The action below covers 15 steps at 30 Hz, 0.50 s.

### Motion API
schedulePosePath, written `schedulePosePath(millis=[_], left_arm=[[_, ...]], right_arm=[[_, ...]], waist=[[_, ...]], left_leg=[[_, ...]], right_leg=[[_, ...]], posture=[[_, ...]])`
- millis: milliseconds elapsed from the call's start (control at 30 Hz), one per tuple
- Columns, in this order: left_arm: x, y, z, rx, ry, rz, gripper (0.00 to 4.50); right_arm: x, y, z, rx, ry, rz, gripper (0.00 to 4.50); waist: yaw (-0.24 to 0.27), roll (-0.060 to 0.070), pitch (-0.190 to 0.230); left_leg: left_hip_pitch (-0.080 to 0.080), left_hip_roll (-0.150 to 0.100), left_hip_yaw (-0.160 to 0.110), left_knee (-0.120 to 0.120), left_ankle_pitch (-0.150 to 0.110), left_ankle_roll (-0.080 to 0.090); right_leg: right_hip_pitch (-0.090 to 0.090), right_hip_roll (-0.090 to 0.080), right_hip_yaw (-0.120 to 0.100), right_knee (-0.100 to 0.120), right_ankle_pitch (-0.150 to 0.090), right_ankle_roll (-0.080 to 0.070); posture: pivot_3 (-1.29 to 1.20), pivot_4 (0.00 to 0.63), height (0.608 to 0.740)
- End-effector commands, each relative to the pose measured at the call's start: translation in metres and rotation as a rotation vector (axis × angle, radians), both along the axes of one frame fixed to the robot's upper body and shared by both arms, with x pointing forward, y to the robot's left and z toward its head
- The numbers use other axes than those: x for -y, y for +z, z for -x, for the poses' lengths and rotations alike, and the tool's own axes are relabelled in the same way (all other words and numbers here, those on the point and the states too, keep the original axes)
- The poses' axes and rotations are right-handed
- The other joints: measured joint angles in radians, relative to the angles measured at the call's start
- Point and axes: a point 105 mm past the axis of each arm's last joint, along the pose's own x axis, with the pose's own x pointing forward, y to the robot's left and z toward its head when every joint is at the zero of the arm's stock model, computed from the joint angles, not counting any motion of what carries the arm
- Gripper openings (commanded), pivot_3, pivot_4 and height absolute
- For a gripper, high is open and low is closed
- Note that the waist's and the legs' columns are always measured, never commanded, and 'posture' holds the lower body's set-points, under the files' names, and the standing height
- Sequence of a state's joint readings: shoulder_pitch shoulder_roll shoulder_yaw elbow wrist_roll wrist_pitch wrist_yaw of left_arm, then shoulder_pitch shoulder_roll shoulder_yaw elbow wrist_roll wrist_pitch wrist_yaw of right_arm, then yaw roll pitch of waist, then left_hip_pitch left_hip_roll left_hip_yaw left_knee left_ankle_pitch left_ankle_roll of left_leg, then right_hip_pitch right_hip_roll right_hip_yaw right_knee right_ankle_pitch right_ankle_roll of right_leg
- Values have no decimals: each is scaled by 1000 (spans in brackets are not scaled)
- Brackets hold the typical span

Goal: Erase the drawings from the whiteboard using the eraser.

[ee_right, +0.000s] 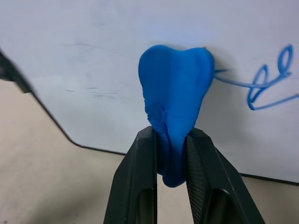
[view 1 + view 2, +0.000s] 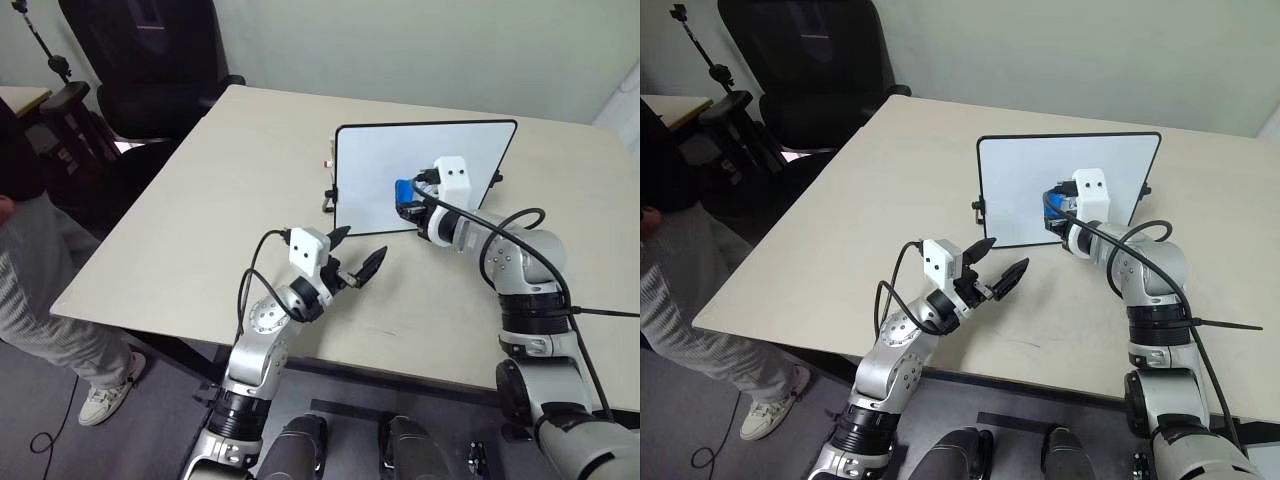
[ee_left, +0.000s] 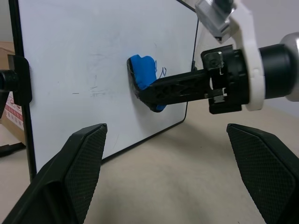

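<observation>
Here, the whiteboard (image 2: 400,165) upright on the beige table (image 2: 200,220), toward the far middle, thin black frame and small black feet, white face turned to the robot; right gripper (image 1: 170,161) clamped tight on the eraser (image 1: 175,121), both black fingers (image 1: 135,182) pinching the narrow lower end of the bright blue block so that it bulges above them; rounded top of the eraser pressed flat to the board face, in the lower middle part of the board, not far above the bottom frame; the drawings (image 1: 268,81) just beside the eraser, a few looping blue marker strokes, one thin stroke running right up to the edge of the block and disappearing behind it, the loops themselves uncovered and unwiped; faint grey smudges elsewhere on the white surface, on the other side of the eraser from the loops; left gripper (image 2: 355,255) raised a little over the table in front of the board's lower left corner, spread wide, nothing between its fingers, well short of the board and pointing toward the eraser; black office chair (image 2: 150,60) beyond the far left corner of the table; a person's leg and shoe (image 2: 105,395) at the left edge
</observation>
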<state>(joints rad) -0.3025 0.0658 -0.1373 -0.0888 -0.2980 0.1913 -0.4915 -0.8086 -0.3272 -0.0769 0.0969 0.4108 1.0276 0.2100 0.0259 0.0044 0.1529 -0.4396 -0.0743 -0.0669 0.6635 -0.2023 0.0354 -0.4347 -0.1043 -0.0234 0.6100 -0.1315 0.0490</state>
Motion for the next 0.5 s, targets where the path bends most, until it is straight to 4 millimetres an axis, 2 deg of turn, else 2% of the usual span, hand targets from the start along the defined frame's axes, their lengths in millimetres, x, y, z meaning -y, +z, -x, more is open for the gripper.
schedulePosePath(millis=[33,300,500], left_arm=[[0,14,5,54,-2,15,4500],[-2,16,5,57,4,15,4500],[-3,17,5,58,9,17,4500]], right_arm=[[15,13,-7,48,-74,1,508],[32,18,-14,58,-157,-16,508],[38,21,-17,76,-192,-25,508]], waist=[[0,0,0],[0,2,1],[-1,2,1]], left_leg=[[0,0,0,0,-1,3],[0,0,0,0,1,6],[0,0,0,0,1,6]], right_leg=[[0,0,0,0,1,-2],[0,0,0,1,6,-9],[0,0,0,0,6,-9]], posture=[[0,150,740],[0,150,740],[0,150,740]])
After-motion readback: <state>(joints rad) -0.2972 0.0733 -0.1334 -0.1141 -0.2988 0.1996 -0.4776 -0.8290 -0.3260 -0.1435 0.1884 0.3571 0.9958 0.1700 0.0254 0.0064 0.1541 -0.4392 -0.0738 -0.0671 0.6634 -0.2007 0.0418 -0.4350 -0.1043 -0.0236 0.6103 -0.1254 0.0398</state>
